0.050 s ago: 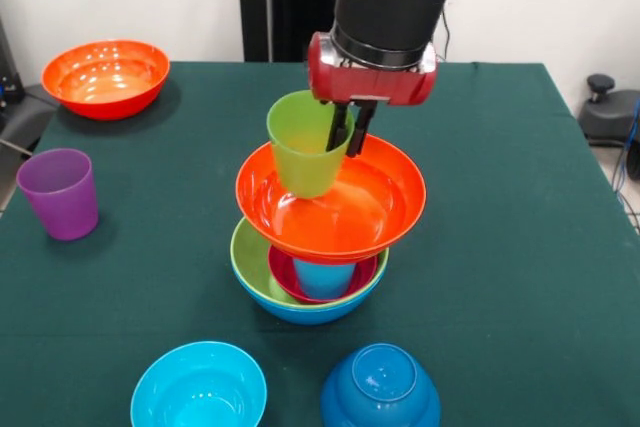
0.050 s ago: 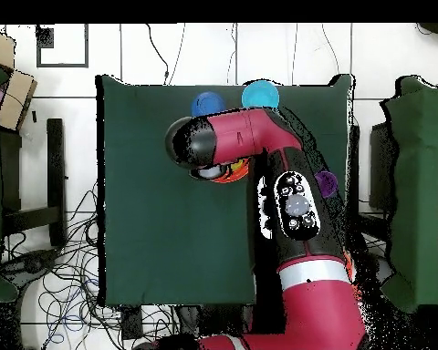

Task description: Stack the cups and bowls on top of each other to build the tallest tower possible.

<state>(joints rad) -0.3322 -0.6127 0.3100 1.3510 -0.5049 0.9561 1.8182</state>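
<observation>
The tower stands mid-table: a large blue bowl (image 1: 312, 313) at the base holds a lime green bowl (image 1: 247, 265), a small magenta bowl (image 1: 283, 281) and a light blue cup (image 1: 322, 278). A large orange bowl (image 1: 350, 212) rests on top, tilted. My gripper (image 1: 349, 141) is shut on the rim of the lime green cup (image 1: 303, 152), one finger inside and one outside. The cup hangs upright over the orange bowl, its base above the bowl's floor. In the overhead view my arm (image 2: 291, 196) hides the tower except an orange sliver (image 2: 234, 174).
A purple cup (image 1: 60, 193) (image 2: 327, 183) stands upright at the left. A second orange bowl (image 1: 105, 77) sits at the far left corner. Near the front edge are a cyan bowl (image 1: 198, 387) (image 2: 260, 94) and an upturned dark blue bowl (image 1: 380, 387) (image 2: 207, 103).
</observation>
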